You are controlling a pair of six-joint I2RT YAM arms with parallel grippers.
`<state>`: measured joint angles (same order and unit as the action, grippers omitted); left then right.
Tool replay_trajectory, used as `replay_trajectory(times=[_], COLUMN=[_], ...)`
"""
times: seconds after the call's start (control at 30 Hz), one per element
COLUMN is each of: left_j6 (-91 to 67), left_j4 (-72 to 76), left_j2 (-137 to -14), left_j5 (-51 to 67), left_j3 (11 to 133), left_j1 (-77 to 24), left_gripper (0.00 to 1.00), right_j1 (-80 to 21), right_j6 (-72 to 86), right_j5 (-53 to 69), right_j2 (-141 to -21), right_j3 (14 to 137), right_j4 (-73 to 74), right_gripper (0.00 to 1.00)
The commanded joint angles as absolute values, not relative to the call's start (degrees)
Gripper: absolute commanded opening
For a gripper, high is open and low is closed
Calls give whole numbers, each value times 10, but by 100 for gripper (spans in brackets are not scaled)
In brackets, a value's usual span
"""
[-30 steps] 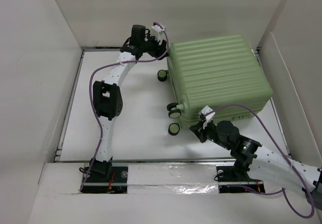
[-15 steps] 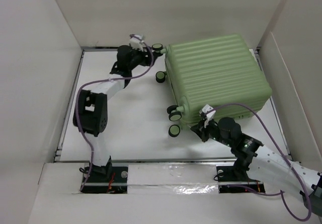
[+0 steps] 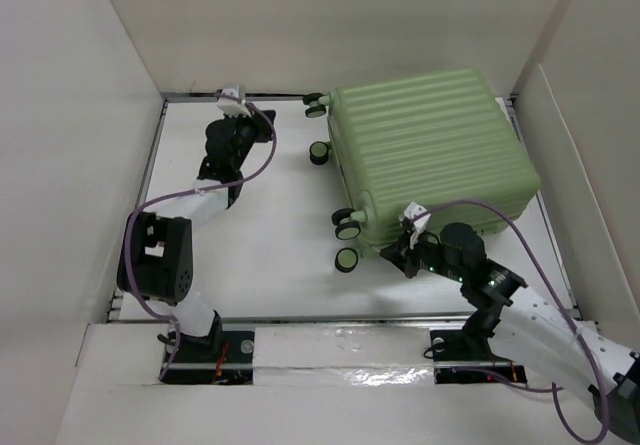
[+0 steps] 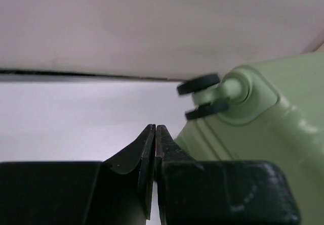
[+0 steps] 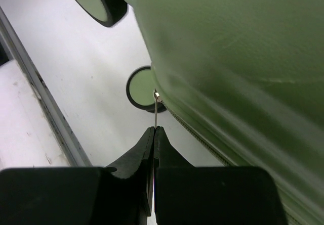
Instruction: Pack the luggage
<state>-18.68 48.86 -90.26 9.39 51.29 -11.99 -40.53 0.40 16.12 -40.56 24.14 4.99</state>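
I noted the luggage (image 3: 430,155) closed, flat on the tabletop (image 3: 270,235), far right. Right hand (image 5: 154,134) pinched its zipper pull (image 5: 157,102); left hand (image 4: 155,134) shut, empty, near a wheel (image 4: 198,83). The shell looked stiff, slick and bulky, so I judged the zipper the only real hold.

No legible text, label, brand or number anywhere

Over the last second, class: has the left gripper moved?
Yes. The left gripper has drawn leftward along the back wall, away from the luggage corner it was beside, and is now shut.
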Motion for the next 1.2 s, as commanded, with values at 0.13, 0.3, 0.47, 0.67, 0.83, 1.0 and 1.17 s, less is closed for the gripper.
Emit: replay_trajectory(times=[0.13, 0.3, 0.47, 0.67, 0.83, 1.0, 1.17], left_j6=[-168, -124, -75, -60, -20, 14, 50], left_j4=[440, 317, 210, 191, 139, 86, 6], left_j2=[-983, -1047, -1110, -1140, -1170, -1189, -1240], left_j5=[222, 315, 347, 359, 382, 417, 417], left_j3=[706, 818, 925, 948, 1004, 1045, 1143], left_j1=[-122, -122, -127, -127, -127, -127, -145], left_gripper=[42, 69, 70, 76, 77, 77, 78], right_j1=[-469, -497, -532, -597, -597, -590, -573], right_j6=[80, 83, 89, 85, 87, 77, 85], right_j5=[138, 181, 192, 142, 97, 40, 38], right_j2=[-198, -277, -430, -555, -515, -416, -360], right_j3=[211, 190, 194, 224, 209, 209, 213], right_j4=[104, 72, -119, -222, -167, -70, 22], right_gripper=[0, 0, 0, 0, 0, 0, 0])
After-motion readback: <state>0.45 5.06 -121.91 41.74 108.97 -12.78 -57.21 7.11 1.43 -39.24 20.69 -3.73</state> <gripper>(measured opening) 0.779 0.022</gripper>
